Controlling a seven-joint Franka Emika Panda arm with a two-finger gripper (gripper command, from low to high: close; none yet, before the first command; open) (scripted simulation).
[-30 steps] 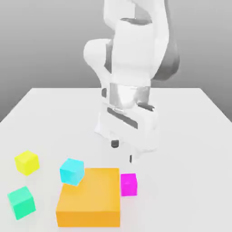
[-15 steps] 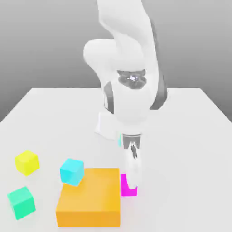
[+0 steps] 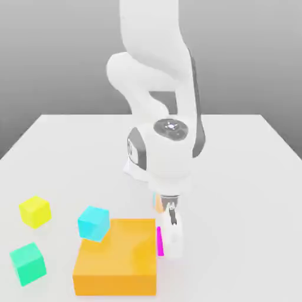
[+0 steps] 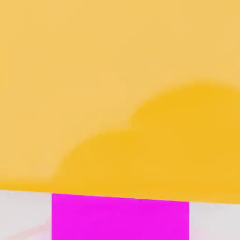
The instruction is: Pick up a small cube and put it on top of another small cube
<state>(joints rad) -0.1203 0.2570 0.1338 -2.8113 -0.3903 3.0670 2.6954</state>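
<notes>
Magenta small cube sits on the table just beside the big orange block, on the exterior view's right, now mostly hidden behind the gripper. A second ago the gripper hung open above the cube; it has since come down and closed on the cube. Cyan cube, yellow cube and green cube lie unmoved on the block's other side.

A: What does the arm look like?
B: Glossy white, rounded shells joined by dark grey seams; a round grey cap with a pale centre marks the wrist.
A: And the claw?
B: White, with a dark slot.
</notes>
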